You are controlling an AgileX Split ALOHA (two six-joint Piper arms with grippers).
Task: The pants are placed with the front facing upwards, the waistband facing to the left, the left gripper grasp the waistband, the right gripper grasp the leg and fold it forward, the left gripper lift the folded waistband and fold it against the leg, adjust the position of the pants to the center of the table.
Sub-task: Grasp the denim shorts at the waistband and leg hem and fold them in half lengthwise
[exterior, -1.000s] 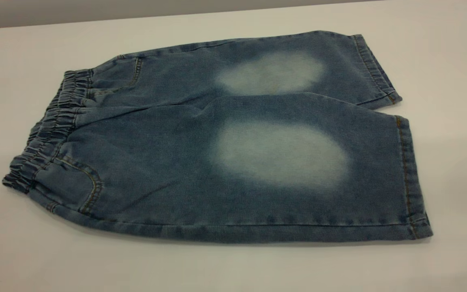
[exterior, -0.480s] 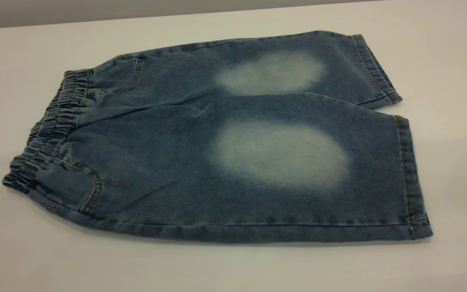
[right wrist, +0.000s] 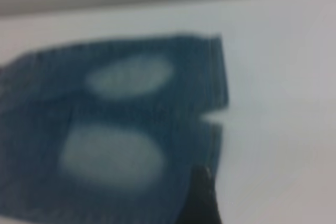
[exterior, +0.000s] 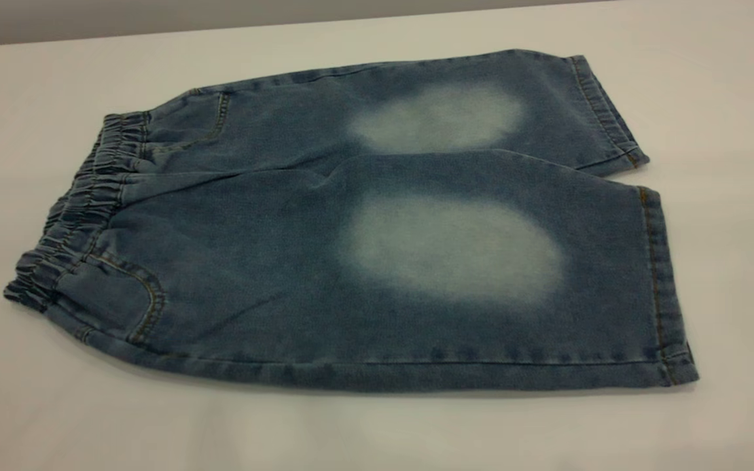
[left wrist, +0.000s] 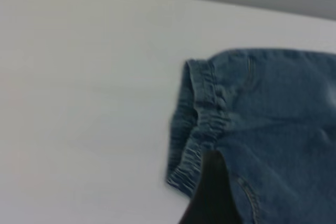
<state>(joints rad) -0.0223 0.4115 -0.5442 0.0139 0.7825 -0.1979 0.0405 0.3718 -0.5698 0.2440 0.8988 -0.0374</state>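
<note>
Pants (exterior: 351, 222) lay flat mid-counter (exterior: 56, 418), unmoved over the last second, waistband (exterior: 76, 216) toward its left edge; no fold begun. Whether either arm's fingers were open or closed couldn't be told.

I see one plain white surface (exterior: 56, 418) filling the exterior view. The pants (exterior: 272, 261) lie flat and unfolded directly on it, front up. Their waistband (exterior: 82, 209) points to nine o'clock and both leg hems to three o'clock. Bare surface rings the pants on every side.
</note>
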